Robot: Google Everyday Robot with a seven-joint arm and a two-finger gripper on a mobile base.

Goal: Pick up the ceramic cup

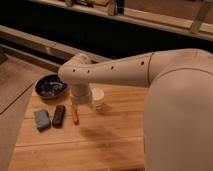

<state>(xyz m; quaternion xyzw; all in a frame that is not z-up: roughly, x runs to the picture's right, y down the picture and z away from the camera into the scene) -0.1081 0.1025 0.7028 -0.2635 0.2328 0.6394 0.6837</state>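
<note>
The ceramic cup point(98, 98) is small and white and stands upright on the wooden table point(115, 135), near its back edge. My white arm reaches in from the right and bends down just left of the cup. My gripper point(79, 104) hangs below the wrist, close beside the cup's left side and well above the table. I cannot tell whether it touches the cup.
A dark round bowl point(51, 86) sits at the table's back left. A grey-blue block point(42, 120), a black oblong object point(59, 115) and a thin orange object point(75, 118) lie left of the cup. A dark ledge runs behind the table.
</note>
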